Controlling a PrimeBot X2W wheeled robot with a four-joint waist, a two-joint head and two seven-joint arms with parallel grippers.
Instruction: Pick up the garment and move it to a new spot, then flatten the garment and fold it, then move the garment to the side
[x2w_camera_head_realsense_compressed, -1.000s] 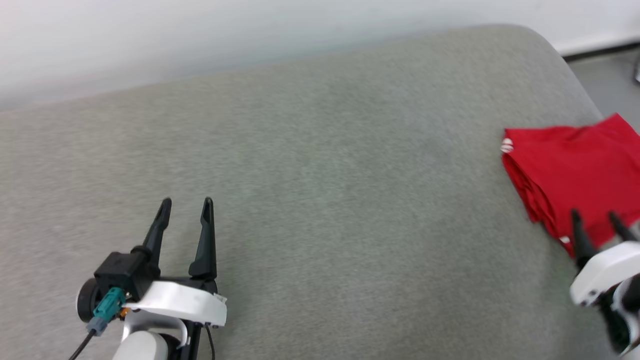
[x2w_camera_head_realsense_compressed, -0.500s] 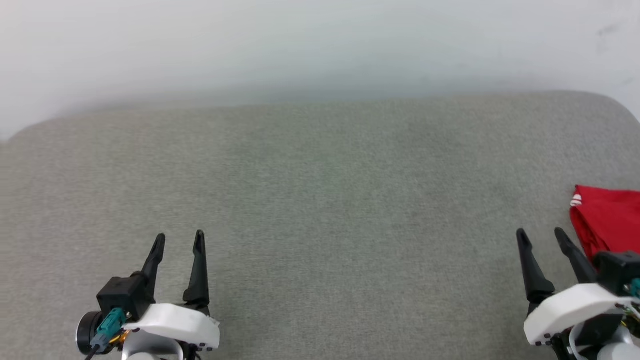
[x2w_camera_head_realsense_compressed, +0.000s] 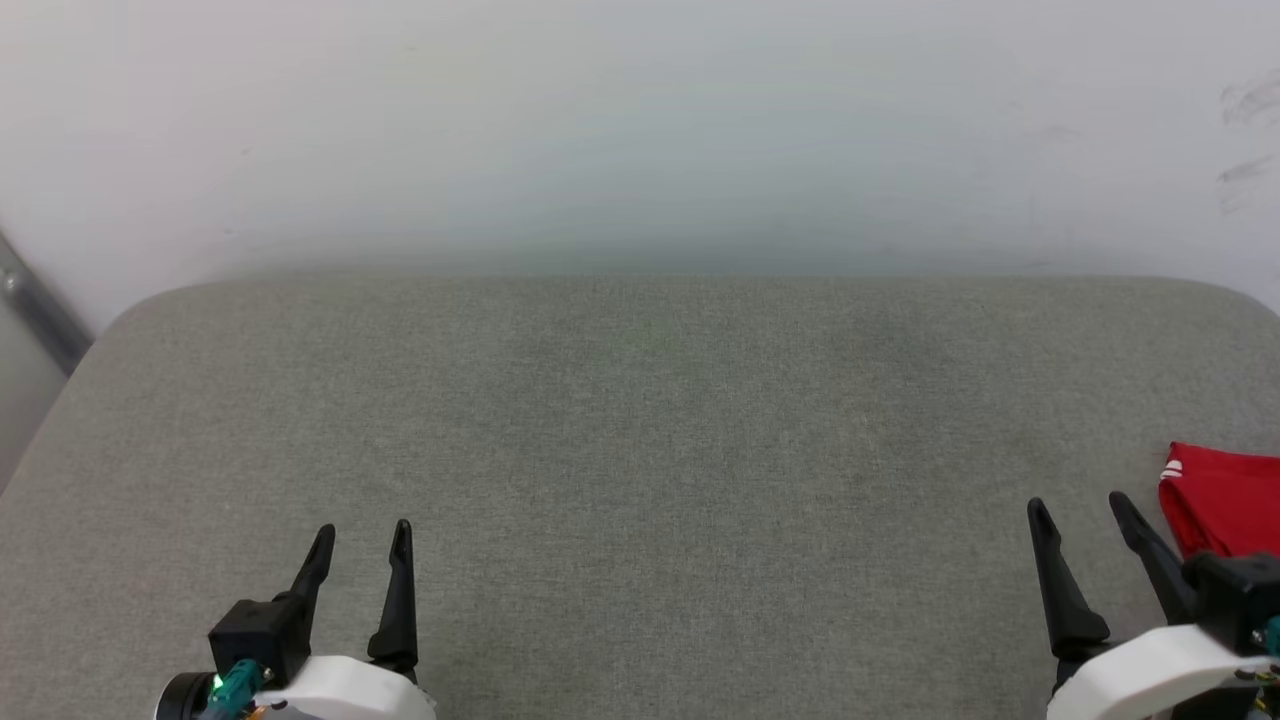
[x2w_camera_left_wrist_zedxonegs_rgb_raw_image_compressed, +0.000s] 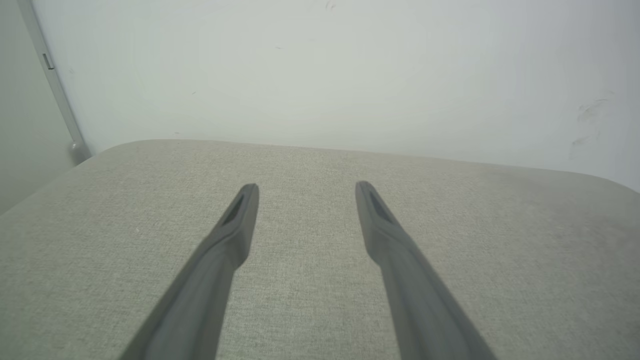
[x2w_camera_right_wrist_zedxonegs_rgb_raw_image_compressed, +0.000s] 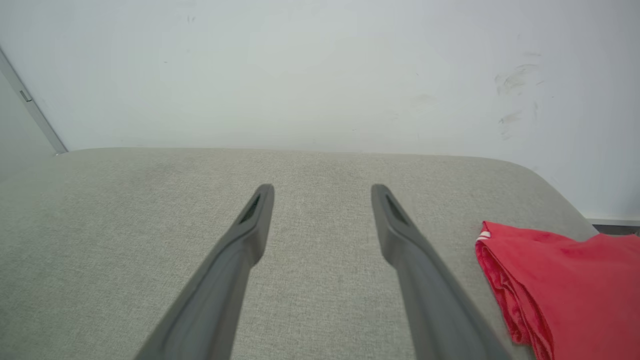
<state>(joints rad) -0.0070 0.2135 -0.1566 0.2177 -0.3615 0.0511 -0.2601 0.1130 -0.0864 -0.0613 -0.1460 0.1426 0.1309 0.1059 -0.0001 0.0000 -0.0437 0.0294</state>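
Both grippers are parked low in the head view, left gripper (x2w_camera_head_realsense_compressed: 363, 528) at lower left and right gripper (x2w_camera_head_realsense_compressed: 1078, 502) at lower right, w/ fingers pointed up-frame over the grey upholstered top (x2w_camera_head_realsense_compressed: 640, 420). The jaws of each are spread wide and nothing is held. The same is shown in the wrist views, w/ grey fabric seen between the fingers. This is judged a rest pose: the garment (x2w_camera_head_realsense_compressed: 1225, 500) is laid folded at the right edge of the frame, lower half, near the right gripper's outer finger. It is not touched — a gap is shown in the right wrist view. So the fold and the move to the side appear done.

Garment look: red jersey fabric, folded into a compact stack. In the right wrist view the garment (x2w_camera_right_wrist_zedxonegs_rgb_raw_image_compressed: 565, 280) is seen at lower right, w/ several layers visible along its left edge. A bit of red-and-white striped trim (x2w_camera_right_wrist_zedxonegs_rgb_raw_image_compressed: 483, 236) is shown at its upper-left corner. The top face is slightly rumpled. Lettering and sleeves can't be made out — part of the garment is cut off by the frame edge.
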